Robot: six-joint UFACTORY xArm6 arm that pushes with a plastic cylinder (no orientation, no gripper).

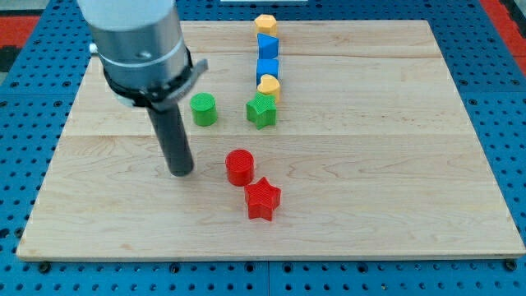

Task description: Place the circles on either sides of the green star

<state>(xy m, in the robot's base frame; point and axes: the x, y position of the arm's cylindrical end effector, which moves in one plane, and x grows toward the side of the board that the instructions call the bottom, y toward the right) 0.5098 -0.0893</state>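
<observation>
The green star (261,110) lies near the middle of the board, toward the view's top. The green circle (204,108) stands apart to its left. The red circle (240,167) lies below the star, a little to the left. My tip (181,172) rests on the board left of the red circle and below the green circle, touching neither.
A red star (263,198) touches the red circle's lower right. Above the green star runs a column: a yellow heart-like block (269,85), a blue block (268,67), another blue block (267,44), a yellow hexagon (265,24). The wooden board (394,164) lies on a blue grid.
</observation>
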